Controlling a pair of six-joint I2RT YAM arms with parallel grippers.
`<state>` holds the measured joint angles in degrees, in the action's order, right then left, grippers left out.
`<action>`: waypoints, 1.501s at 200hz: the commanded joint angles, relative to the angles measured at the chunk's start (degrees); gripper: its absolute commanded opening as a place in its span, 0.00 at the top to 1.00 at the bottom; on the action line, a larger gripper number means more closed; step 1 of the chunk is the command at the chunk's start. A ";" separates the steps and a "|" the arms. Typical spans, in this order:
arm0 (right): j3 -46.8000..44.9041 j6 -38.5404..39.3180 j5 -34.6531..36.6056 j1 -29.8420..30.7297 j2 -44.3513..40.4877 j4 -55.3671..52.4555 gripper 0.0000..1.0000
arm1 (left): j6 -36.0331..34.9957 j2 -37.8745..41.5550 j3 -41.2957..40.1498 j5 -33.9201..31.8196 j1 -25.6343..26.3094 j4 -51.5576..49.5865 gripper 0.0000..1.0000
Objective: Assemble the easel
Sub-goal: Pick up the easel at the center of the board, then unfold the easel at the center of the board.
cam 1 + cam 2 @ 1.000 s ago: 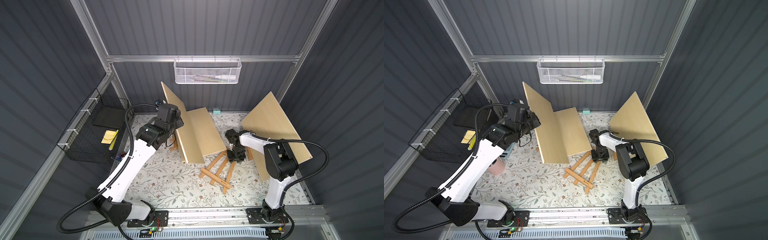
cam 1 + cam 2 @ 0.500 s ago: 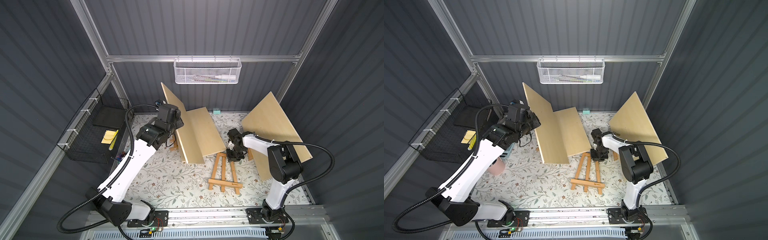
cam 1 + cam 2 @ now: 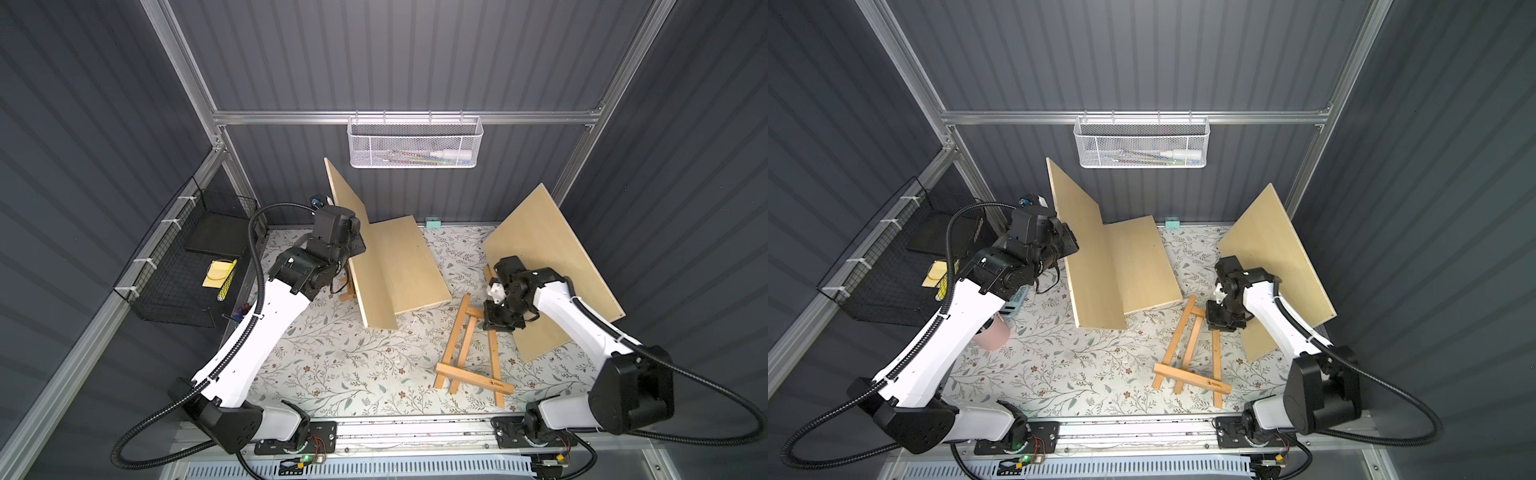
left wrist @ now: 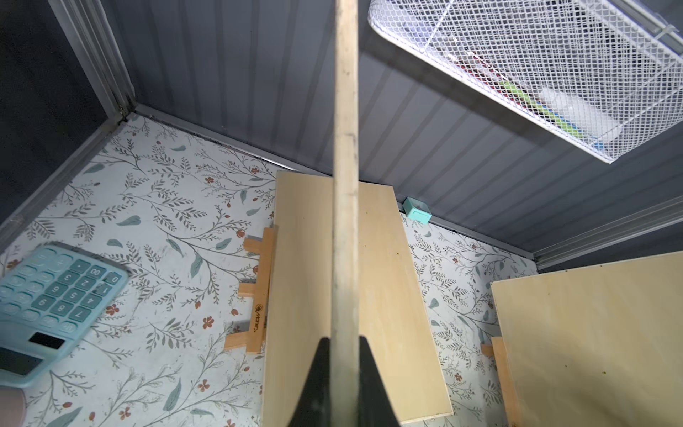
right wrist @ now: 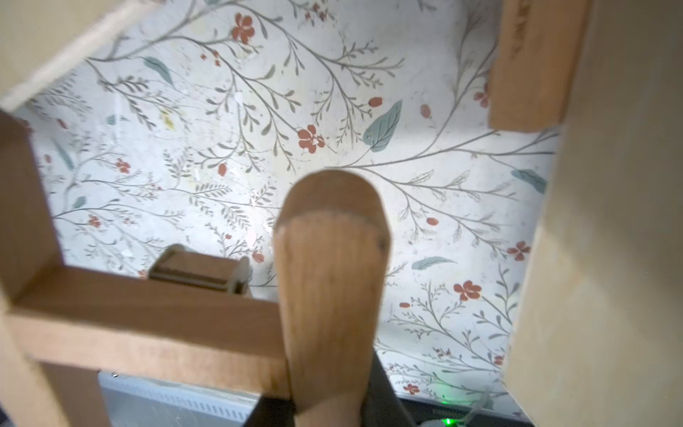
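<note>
Standing a plywood board on edge along the left side of the flat panel that lies mid-table, the left gripper is clenched on the board's rim. Just off the flat panel's near right corner is the wooden easel, its head end held up off the floral mat. Its top points toward the right gripper, which grasps the rounded head of one leg. A second board leans farther right of the panel, close by. Raising the frame well probably means lifting the head slowly while the feet pivot on the mat, clear of that leaning board. Only the right wrist view shows the leg head seated between the jaws, with what looks like a small hinge behind it. Only the left wrist view plainly shows a calculator left of the panel.
</note>
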<state>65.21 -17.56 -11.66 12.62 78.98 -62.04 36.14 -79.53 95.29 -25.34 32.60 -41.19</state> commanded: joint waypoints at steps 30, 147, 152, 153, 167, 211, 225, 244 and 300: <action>23.72 -0.01 8.46 -1.28 1.59 -0.79 1.00 | 0.18 -1.40 6.41 3.02 0.16 10.65 1.00; 23.83 3.76 30.70 0.58 5.79 18.87 1.00 | 2.16 -0.17 5.23 4.44 0.71 8.52 1.00; 22.69 3.80 30.54 1.08 5.73 19.87 1.00 | 2.17 -0.18 5.23 4.42 0.71 8.45 1.00; 22.46 3.83 30.59 1.22 5.65 20.13 1.00 | 2.17 -0.18 5.20 4.38 0.71 8.43 1.00; 19.66 3.97 31.84 2.82 5.31 22.96 1.00 | 2.18 -0.17 5.24 4.16 0.71 8.27 1.00; 9.27 5.44 41.62 9.15 3.94 31.11 1.00 | 1.99 -0.43 5.43 3.63 0.71 8.36 1.00; 5.93 6.13 46.96 11.75 2.67 33.09 1.00 | 1.97 -0.45 5.68 3.41 0.71 8.19 1.00; 0.89 3.80 51.85 15.01 0.09 33.75 1.00 | 1.93 -0.45 5.74 3.19 0.71 8.15 1.00; -13.24 -8.40 50.70 20.02 -8.51 29.38 1.00 | 1.76 -1.14 6.57 3.06 0.70 7.88 1.00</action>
<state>56.40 -20.38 39.29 32.51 71.79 -28.42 36.64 -83.05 97.51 -20.51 33.10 -42.52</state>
